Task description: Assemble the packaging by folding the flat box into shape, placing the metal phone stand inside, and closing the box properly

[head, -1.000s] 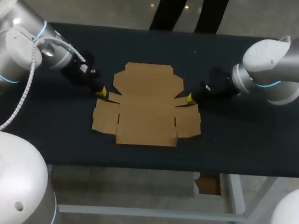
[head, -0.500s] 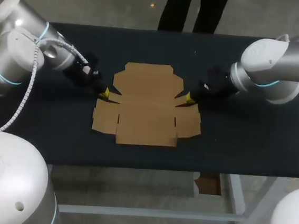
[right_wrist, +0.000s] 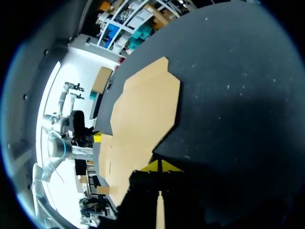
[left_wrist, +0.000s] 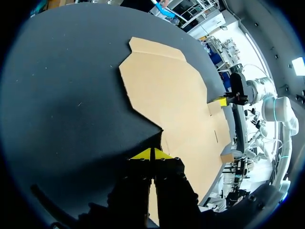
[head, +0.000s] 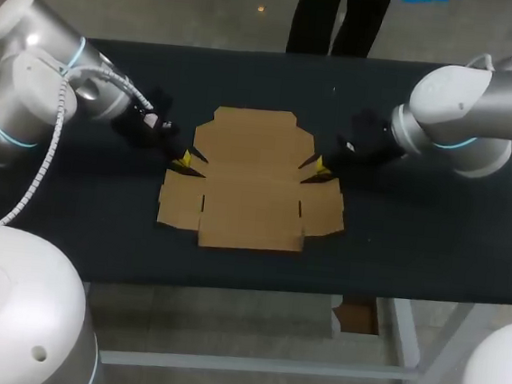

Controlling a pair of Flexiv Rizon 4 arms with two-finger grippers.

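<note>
**On the table, the flat box with a closed gripper at each side notch**

At the box's left notch, the left gripper has its yellow tips pressed together with nothing between them; in the left wrist view the tips meet in one point, just at the inward corner of the cardboard's edge; whether they touch the cardboard I cannot tell. At the opposite notch, the right gripper is likewise pressed together on nothing, its tips just beside the cardboard's right edge. Between the two grippers the flat box lies unfolded, all its flaps spread flat on the dark table near its middle, the wide rounded flap on the far side and the smaller flaps toward the near edge. From either side the left arm and the right arm slope down to the box.
</note>
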